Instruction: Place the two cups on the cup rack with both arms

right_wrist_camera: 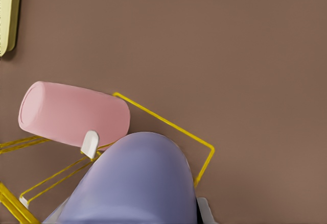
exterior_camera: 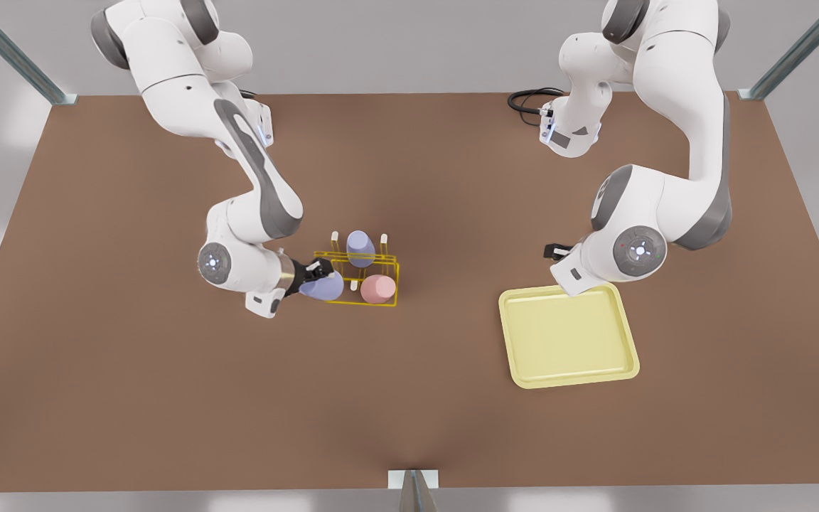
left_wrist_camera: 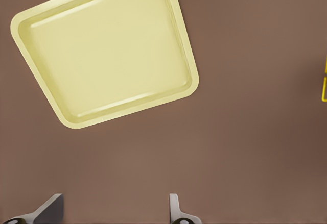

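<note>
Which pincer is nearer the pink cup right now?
Right. The right pincer, shut on a lavender cup, is at the rack beside the pink cup; the left pincer hovers open near the tray.

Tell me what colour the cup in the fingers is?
Lavender-blue cup; right wrist view shows it best.

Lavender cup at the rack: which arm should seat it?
Right. The right gripper already grips the lavender cup at the rack's edge; the left gripper hangs open by the tray.
</note>
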### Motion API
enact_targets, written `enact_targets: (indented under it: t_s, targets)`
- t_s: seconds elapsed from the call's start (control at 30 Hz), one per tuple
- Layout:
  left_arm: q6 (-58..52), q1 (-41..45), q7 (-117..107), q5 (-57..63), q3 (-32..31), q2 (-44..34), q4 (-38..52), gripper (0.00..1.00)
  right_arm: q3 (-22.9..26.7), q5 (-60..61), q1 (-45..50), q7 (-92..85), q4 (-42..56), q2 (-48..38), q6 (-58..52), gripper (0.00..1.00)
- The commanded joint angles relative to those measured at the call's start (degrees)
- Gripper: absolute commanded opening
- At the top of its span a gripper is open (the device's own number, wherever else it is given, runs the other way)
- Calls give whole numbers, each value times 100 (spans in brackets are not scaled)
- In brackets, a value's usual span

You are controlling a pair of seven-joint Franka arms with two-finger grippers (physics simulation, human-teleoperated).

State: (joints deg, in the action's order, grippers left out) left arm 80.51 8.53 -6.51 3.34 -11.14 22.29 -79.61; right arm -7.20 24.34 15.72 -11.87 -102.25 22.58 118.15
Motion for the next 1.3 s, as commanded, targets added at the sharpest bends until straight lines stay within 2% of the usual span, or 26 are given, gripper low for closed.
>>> enact_targets:
  t_s: [0.0,0.23,0.33,0.6,0.83,0.97,1.0,1.07,1.1,1.13,1.17,1.2,1.27]
  targets:
    - [-27,8,79,9,-2,-6,6,100,0,-52,28,185,56,36,-29,100]
    - [-53,17,70,9,-2,-6,-2,100,8,-52,98,256,161,168,-29,100]
    - [-62,34,62,9,-11,-14,-2,100,8,-79,142,1767,161,159,-38,100]
    - [-141,52,-26,0,-81,-32,6,100,17,-122,186,2418,82,238,-29,100]
    - [-141,61,-26,9,-81,-32,-2,100,8,-114,142,2400,179,168,-91,100]
    - [-141,61,-26,0,-81,-32,-2,100,79,-122,-104,2400,328,-236,-425,100]
    - [-141,61,-26,9,-81,-32,-2,100,96,-227,-245,2383,600,-298,-767,100]
    - [-202,69,-105,0,-90,-32,15,100,114,-2272,-429,2304,1671,-289,-1733,100]
    - [-211,61,-97,0,-90,-49,24,100,140,-3451,-657,2155,1778,-237,-1778,100]
    - [-202,61,-88,0,-90,-58,15,100,158,-3454,-1157,1997,2084,-149,-1848,100]
    - [-194,61,-88,0,-90,-58,24,100,202,-3278,-1317,1628,2560,-131,-2559,100]
    - [-194,61,-88,0,-125,-67,33,100,211,-3321,-1370,1548,2667,-613,-3000,100]
    - [-202,34,-88,0,-160,-76,68,100,202,-3278,-1510,1574,1482,-1931,-3088,100]
